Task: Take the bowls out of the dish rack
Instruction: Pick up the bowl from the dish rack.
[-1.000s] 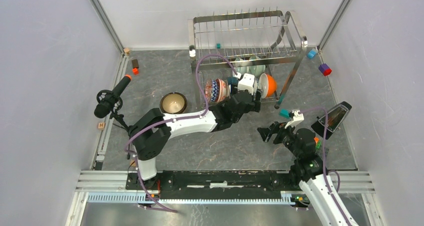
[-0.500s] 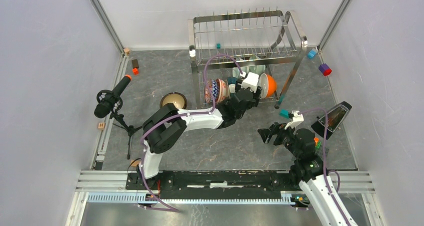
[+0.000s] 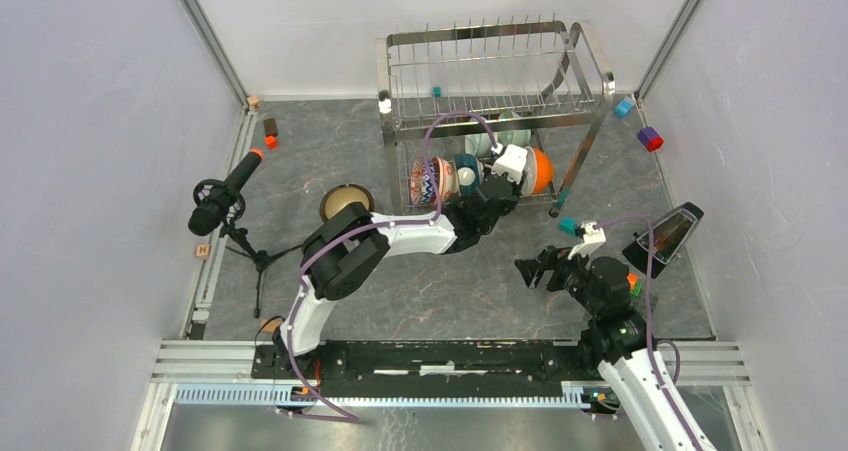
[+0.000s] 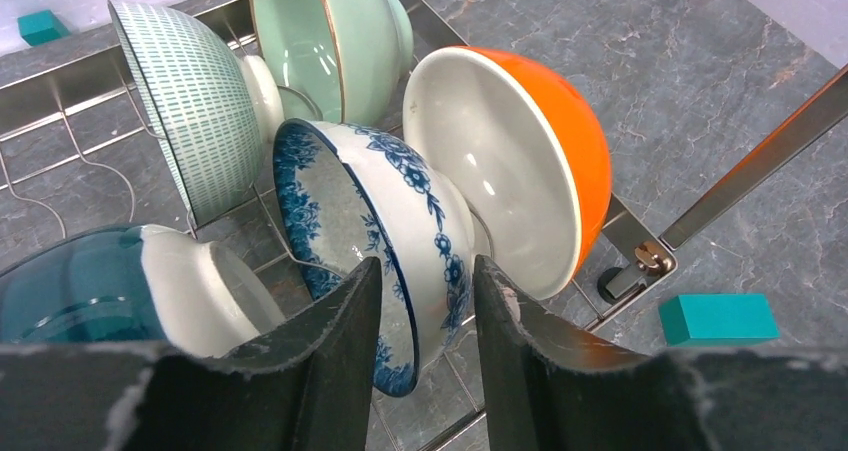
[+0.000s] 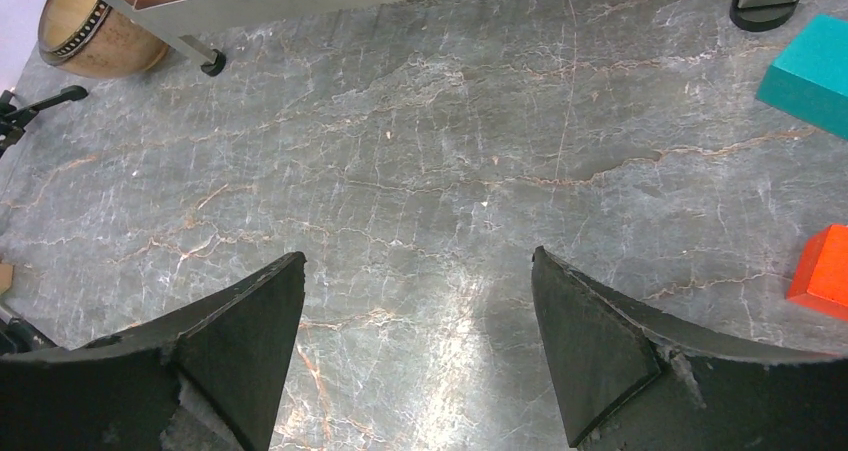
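Straddling the blue-and-white bowl [image 4: 400, 201] rim, mid-frame in the dish rack [image 3: 470, 71] lower tier, left pincer [image 4: 425, 271] is closing; next, lift-out is reqd; right pincer [image 5: 417, 261]: spread, over worktop [image 5: 450, 121].

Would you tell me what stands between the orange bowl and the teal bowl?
The blue-and-white bowl, on edge, its rim between the left gripper's fingers; the left wrist view shows it.

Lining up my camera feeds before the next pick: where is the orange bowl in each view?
Top external: orange bowl on the lower tier of the dish rack, right end.
Left wrist: right of centre, behind the blue-and-white bowl.
Right wrist: not in view.
Shared landmark: teal block beside the rack's foot.
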Tool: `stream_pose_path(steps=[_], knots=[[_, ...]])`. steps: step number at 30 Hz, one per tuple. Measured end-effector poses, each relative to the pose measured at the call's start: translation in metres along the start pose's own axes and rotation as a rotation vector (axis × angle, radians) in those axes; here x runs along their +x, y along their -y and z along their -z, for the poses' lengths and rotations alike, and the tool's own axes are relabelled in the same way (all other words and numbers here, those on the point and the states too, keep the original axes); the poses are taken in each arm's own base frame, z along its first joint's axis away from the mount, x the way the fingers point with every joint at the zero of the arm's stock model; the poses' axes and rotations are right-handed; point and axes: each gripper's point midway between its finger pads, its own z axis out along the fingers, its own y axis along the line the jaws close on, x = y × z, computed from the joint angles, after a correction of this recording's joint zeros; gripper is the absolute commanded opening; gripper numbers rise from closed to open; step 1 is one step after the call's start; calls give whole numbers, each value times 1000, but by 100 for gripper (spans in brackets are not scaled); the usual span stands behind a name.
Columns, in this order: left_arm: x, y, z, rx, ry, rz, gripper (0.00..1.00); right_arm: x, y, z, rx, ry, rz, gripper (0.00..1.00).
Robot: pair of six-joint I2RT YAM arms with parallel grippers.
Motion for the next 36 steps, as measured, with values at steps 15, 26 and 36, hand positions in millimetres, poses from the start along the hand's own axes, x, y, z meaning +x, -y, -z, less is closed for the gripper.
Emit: stream_pose_path(steps=[15,26,36], knots=[[3,4,-12,64,-8,22,29,0,-4,1,-16,0,13,89],[4,5,-13,101,-6,38,4,1,-4,1,-19,-2,14,89],[5,1,-8,154,9,61,2,1,-3,0,-13,0,14,89]])
